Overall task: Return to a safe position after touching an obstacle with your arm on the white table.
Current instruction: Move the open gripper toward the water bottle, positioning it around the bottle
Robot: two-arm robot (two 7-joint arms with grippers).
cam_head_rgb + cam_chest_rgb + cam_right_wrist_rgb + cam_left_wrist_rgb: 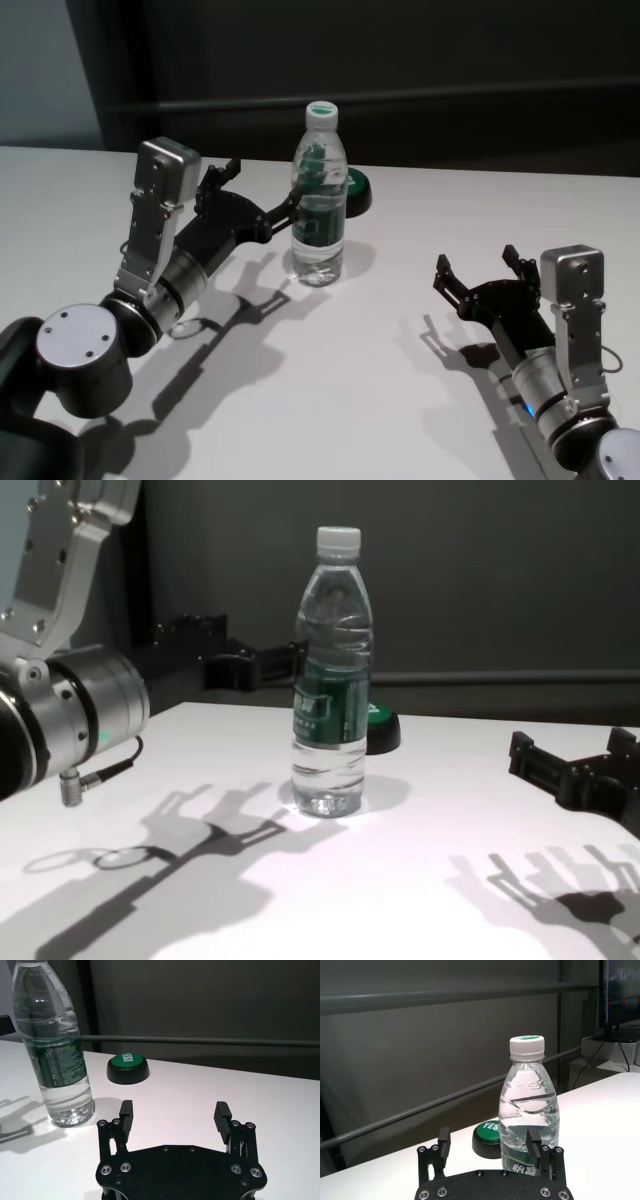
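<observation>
You have the white worktop [330, 400] filling most of the head view, its far edge running against a dark wall. The left arm reaches in from the near left corner toward the middle of the far edge, and its left tool [262, 193] is released, fingers spread wide. In the head view one fingertip sits right at the bottle's side; in the left wrist view the bottle stands just past the fingertip [533, 1141] on one side rather than centred in the gap (whether anything actually touches it, you cannot tell from these views). The right arm comes in from the near right corner, and the right tool [482, 268] is also released, hovering low over the right part of the worktop, well apart from the bottle, with nothing between its fingers [126, 1112].

The water bottle [320, 195] stands upright on the worktop near the middle of the far edge, clear plastic with a white cap and a dark green label band around its middle, water filling most of it. It casts a shadow just to its right, away from the left arm's shadow.

Just behind the bottle, closer to the far edge and slightly toward the right side, lies a low round black button [128, 1068] with a green top carrying white lettering; the bottle partly hides it in the head and chest views
</observation>
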